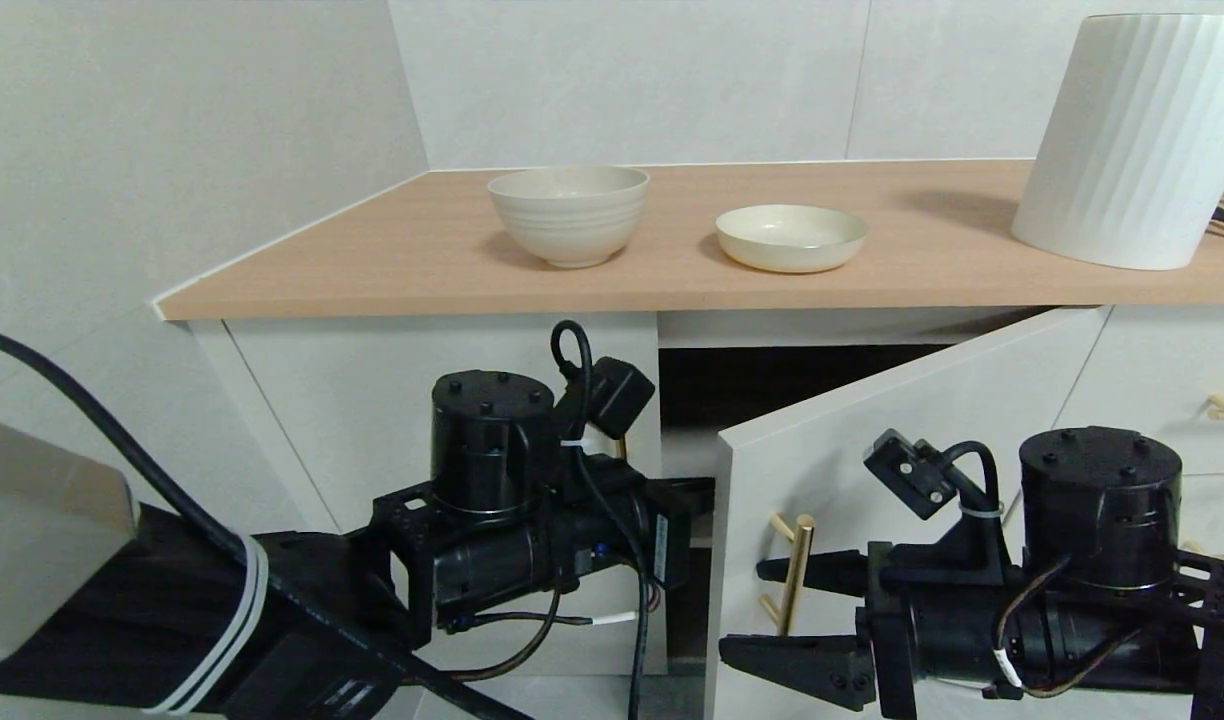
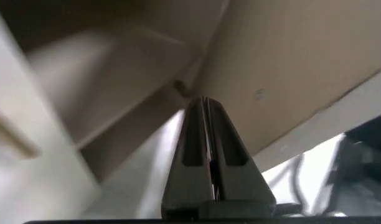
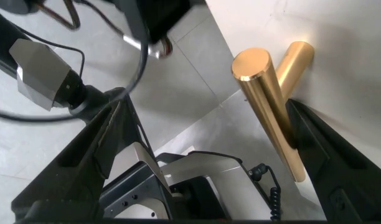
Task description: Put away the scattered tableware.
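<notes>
- On the wooden counter, a cream bowl is seen standing upright. A shallow cream dish is set near it on the right, and the two are kept apart.
- Farther right on the same counter, a tall white ribbed container is stood near the front edge.
- Under the counter, a white cabinet door is found swung open, and the dark inside of the cabinet is shown behind it.
- The right gripper is held wide open at the front of that door. The brass handle is taken in between its fingers, closer to one finger than the other, and no grip is made on it; whether that finger is touched cannot be told.
- The left gripper is nearly closed, with nothing seen between its fingers. It is pointed into the cabinet opening, just beside the door's free edge.
</notes>
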Available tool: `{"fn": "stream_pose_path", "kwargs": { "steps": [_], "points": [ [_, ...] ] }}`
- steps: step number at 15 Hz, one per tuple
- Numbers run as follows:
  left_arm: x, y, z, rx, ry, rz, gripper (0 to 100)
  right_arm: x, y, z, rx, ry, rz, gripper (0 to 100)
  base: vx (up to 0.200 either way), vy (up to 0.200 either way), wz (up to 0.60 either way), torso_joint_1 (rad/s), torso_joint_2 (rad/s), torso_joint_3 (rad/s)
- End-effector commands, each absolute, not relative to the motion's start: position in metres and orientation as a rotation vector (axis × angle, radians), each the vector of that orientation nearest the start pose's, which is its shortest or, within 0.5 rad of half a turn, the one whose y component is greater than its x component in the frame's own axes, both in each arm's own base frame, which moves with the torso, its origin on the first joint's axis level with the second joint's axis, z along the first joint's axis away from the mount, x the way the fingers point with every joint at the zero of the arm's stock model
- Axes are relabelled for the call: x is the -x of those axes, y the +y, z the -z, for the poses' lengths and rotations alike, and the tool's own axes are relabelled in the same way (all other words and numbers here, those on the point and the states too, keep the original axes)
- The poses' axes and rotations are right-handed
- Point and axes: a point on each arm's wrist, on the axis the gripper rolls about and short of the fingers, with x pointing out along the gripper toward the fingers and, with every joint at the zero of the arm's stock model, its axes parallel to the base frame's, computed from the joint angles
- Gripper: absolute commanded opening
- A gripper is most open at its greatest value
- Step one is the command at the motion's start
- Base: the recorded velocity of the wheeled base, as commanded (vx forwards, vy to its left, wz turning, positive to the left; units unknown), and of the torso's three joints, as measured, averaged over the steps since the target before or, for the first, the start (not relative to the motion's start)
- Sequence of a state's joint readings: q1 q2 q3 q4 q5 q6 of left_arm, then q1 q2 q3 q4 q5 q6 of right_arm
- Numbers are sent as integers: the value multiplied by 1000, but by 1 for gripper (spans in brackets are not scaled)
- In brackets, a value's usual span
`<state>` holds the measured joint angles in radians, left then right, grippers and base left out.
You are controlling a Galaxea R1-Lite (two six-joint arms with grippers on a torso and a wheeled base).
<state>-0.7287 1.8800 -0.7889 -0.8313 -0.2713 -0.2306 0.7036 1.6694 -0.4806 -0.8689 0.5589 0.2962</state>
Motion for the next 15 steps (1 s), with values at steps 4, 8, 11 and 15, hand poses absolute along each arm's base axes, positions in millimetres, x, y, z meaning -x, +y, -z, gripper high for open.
{"fn": "stream_pose_path", "kwargs": {
  "steps": [4,8,11,15],
  "points": [
    [-244,-236,-139,254,398,967,0,-191,175,-135,-228,512,-1181,100,0,0,0,0,0,0],
    [-246,-241,-130,244,417,972,0,-192,170,-137,-236,500,-1166,100,0,0,0,0,0,0],
    [-247,-242,-127,246,412,976,0,-195,165,-140,-240,484,-1146,100,0,0,0,0,0,0],
    [-243,-245,-127,244,414,995,0,-209,148,-142,-257,458,-1068,100,0,0,0,0,0,0]
  ]
}}
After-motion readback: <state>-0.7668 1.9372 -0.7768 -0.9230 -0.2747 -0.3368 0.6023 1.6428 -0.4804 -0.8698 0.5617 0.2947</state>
